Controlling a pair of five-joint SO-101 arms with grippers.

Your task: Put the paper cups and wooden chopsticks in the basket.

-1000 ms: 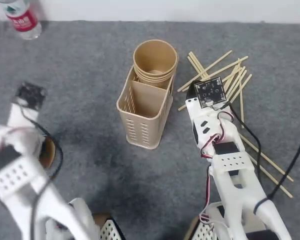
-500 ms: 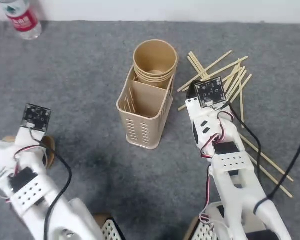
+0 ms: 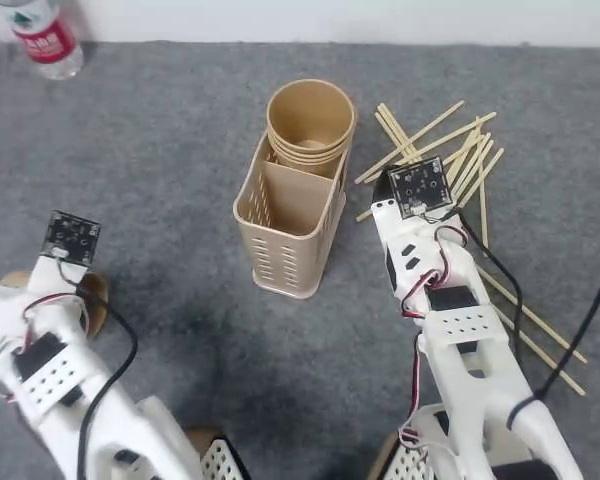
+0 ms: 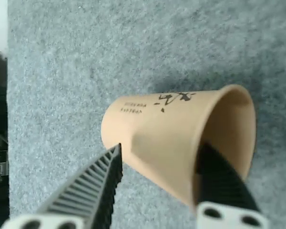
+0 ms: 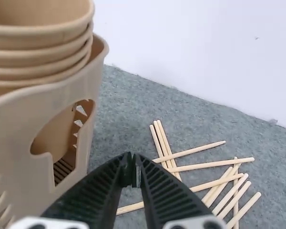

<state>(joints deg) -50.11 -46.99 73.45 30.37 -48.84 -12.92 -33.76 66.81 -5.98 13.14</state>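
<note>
A tan paper cup (image 4: 167,138) lies on its side on the grey carpet; in the high view it peeks out under my left arm at the near left (image 3: 93,300). My left gripper (image 4: 159,152) is open astride the cup's wall, one finger (image 4: 214,176) inside the mouth and the other against the outside. The beige basket (image 3: 280,250) stands mid-table with several stacked cups (image 3: 310,115) in its far compartment. Wooden chopsticks (image 3: 450,150) lie scattered right of it. My right gripper (image 5: 132,167) is shut and empty, low beside the basket (image 5: 28,124), near the chopsticks (image 5: 200,164).
A plastic bottle (image 3: 42,35) stands at the far left corner by the white wall. More chopsticks (image 3: 535,320) lie beside my right arm at the near right. The basket's near compartment holds nothing.
My left arm came down and back toward the near left, settling over the lying cup. The right arm, basket and chopsticks have not moved.
</note>
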